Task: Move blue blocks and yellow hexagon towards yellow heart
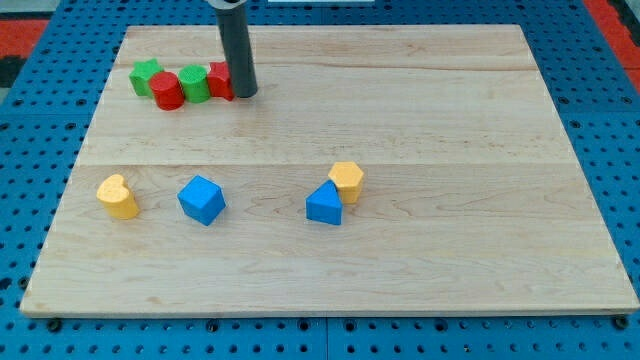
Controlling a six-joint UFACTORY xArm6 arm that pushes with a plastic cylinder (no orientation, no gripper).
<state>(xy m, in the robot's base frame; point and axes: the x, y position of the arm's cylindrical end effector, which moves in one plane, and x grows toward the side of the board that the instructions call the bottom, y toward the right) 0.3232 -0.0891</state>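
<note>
A yellow heart (pixel 118 196) lies at the view's left on the wooden board (pixel 450 240). A blue cube-like block (pixel 202 200) sits just to its right. A blue triangular block (pixel 324 205) lies near the middle, touching a yellow hexagon (pixel 346 181) at its upper right. My tip (pixel 244 94) is at the view's top left, against the right end of a row of red and green blocks, far above the blue blocks.
A row of small blocks lies at the top left: a green star-like block (pixel 146 76), a red cylinder (pixel 168 91), a green block (pixel 194 84) and a red block (pixel 220 80). A blue pegboard (pixel 40 120) surrounds the board.
</note>
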